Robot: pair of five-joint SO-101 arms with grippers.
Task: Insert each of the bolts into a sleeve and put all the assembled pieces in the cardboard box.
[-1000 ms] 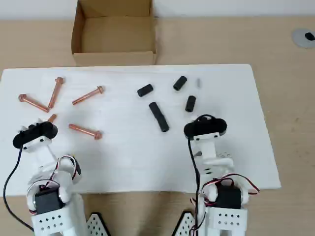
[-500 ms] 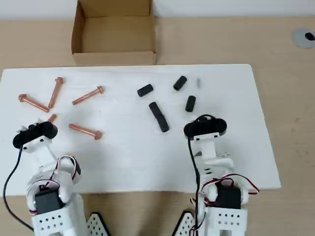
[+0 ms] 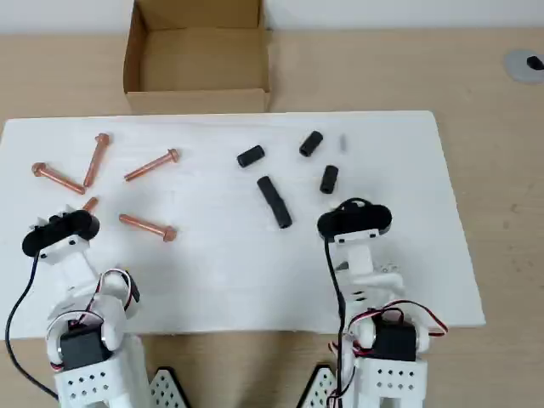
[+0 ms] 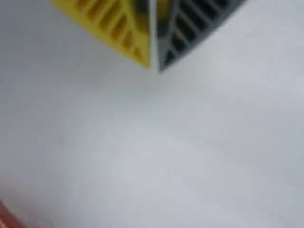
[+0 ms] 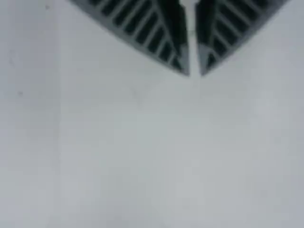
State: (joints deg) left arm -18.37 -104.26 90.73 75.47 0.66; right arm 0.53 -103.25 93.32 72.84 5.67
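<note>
Several copper bolts lie on the left of the white board (image 3: 212, 272): one (image 3: 59, 178), a second (image 3: 95, 159), a third (image 3: 153, 165), one nearer the arms (image 3: 147, 226), and one half hidden (image 3: 90, 204) by the left arm (image 3: 61, 231). Black sleeves lie right of centre: a short one (image 3: 250, 156), another (image 3: 311, 144), a third (image 3: 329, 178) and a long piece (image 3: 274, 202). The cardboard box (image 3: 195, 100) stands behind the board. My left gripper (image 4: 153, 66) is shut and empty just above the board, a copper bolt (image 4: 4, 219) at the frame's corner. My right gripper (image 5: 192, 71) is shut and empty, its arm (image 3: 354, 221) just short of the sleeves.
Bare wooden table surrounds the board. A grey round fitting (image 3: 524, 65) sits at the far right. Both arm bases (image 3: 85, 357) (image 3: 387, 353) stand at the near edge.
</note>
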